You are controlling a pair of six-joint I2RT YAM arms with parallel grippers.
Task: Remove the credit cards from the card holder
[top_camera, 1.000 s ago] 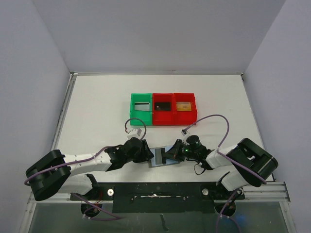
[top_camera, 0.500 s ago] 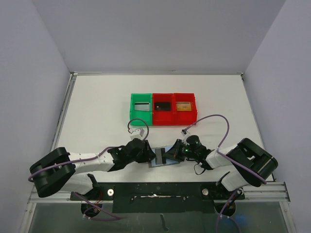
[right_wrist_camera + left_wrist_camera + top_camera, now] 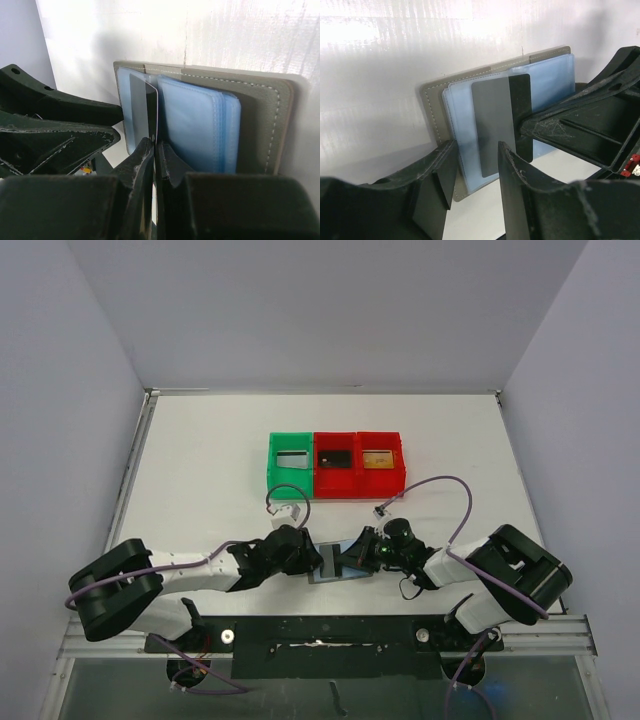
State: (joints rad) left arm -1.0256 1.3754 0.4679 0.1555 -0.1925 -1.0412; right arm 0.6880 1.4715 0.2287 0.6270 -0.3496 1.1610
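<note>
Lying open on the near part of the tabletop, the card holder sits between the two grippers, grey outside down and bluish pockets up. A silvery-grey card with a black stripe along one side lies on the pockets, partly out of its sleeve. The left gripper reaches in from the left with its jaws apart, released; its fingers straddle the left edge of the card, and a strip of blue sleeve shows between the left finger and the card's edge. The right gripper comes in from the right, clenched tight, its tips meeting at the card's edge; whether the card is pinched between them or only pressed, I cannot tell. Farther back on the tabletop stand a green bin and two red bins in a row, touching, each with a card lying inside.
</note>
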